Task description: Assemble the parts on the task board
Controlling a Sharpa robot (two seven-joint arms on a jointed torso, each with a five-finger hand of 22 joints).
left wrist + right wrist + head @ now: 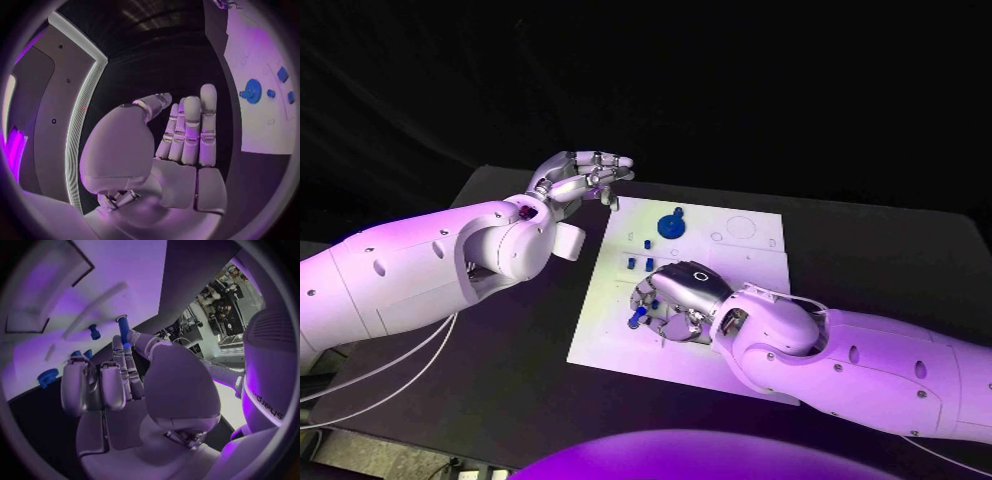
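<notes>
The white task board (733, 255) lies mid-table. My right hand (678, 300) hovers low over its near half and pinches a slim blue peg (123, 329) between the thumb and a finger; the peg's tip (636, 318) pokes out on the hand's left side. A round blue part (672, 224) sits on the far half of the board, with small blue pieces (639, 263) between it and the right hand. My left hand (589, 175) is raised beyond the board's far left corner, fingers (190, 132) straight and side by side, holding nothing. The round part (252, 91) lies off to its side.
The black table (516, 340) extends around the board on all sides. Thin white cables (401, 370) hang from the left arm near the table's left edge. Another short blue peg (94, 332) stands on the board just beyond the right hand's fingers.
</notes>
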